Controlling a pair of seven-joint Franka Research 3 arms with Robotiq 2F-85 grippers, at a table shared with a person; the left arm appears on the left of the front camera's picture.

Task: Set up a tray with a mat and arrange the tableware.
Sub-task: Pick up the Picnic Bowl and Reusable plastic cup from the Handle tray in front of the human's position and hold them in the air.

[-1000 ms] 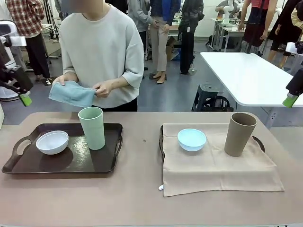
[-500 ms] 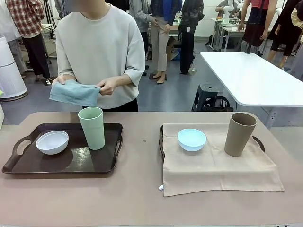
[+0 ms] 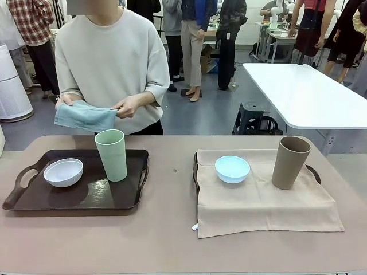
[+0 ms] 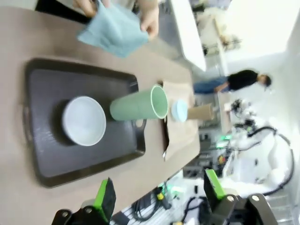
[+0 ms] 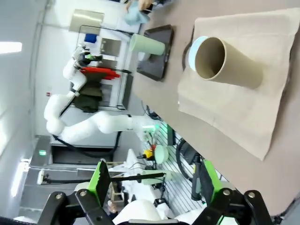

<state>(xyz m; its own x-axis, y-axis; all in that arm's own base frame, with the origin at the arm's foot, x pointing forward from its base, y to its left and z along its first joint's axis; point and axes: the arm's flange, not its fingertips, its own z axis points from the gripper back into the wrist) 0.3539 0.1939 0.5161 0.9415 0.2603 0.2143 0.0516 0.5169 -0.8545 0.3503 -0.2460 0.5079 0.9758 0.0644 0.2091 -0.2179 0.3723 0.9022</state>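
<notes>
The left gripper (image 4: 158, 194) hangs above the table, jaws spread and empty. At its 12 o'clock the pale green tumbler (image 4: 138, 105) stands on the bare dark tray (image 4: 44, 75), with the white bowl (image 4: 84, 120) at 10 o'clock. The right gripper (image 5: 152, 183) is likewise spread and empty. At its 1 o'clock the tan tumbler (image 5: 225, 63) and light blue bowl (image 5: 193, 49) sit on the beige mat (image 5: 234, 112). That side looks finished. Beyond the dark tray, a person's hands (image 3: 127, 106) hold a folded blue cloth (image 3: 83, 116). The left tray probably needs clearing before that cloth can be laid.
</notes>
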